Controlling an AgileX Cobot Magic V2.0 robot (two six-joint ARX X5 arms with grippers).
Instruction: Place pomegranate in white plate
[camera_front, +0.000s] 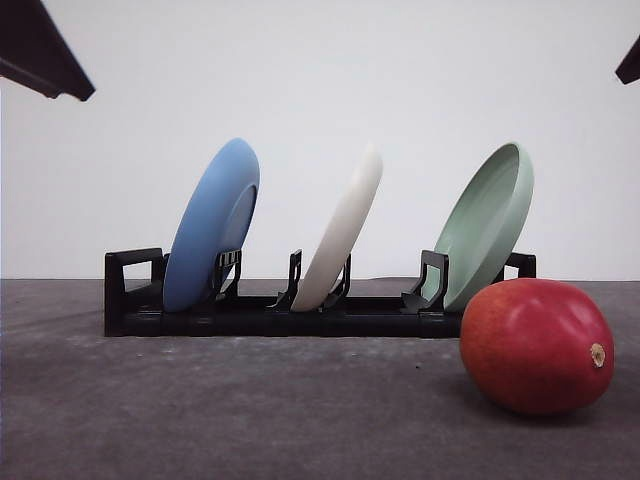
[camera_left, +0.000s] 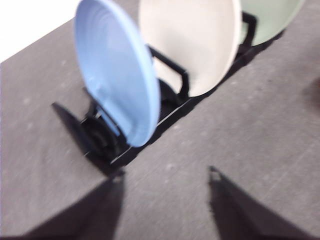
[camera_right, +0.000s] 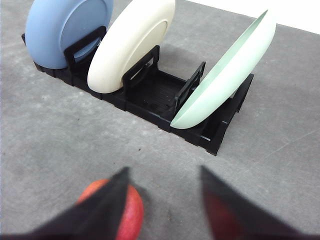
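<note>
Right pincer (camera_right: 162, 200) hangs released, unladen, over my glossy red pomegranate (camera_right: 125, 212) on the grey tabletop (camera_right: 45, 145). Cream-white round plate (camera_right: 131, 42) stands racked; I should centre before clenching.

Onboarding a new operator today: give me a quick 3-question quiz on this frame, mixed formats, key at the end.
1. True or false: the white plate lies flat on the table.
2. Multiple choice: in the front view, the pomegranate sits nearest which plate? A) blue plate B) white plate C) green plate
3. Fill in: all three plates stand tilted in a black ____.

Key: 1 false; 2 C; 3 rack. The left gripper and right gripper are both open, holding nothing.
</note>
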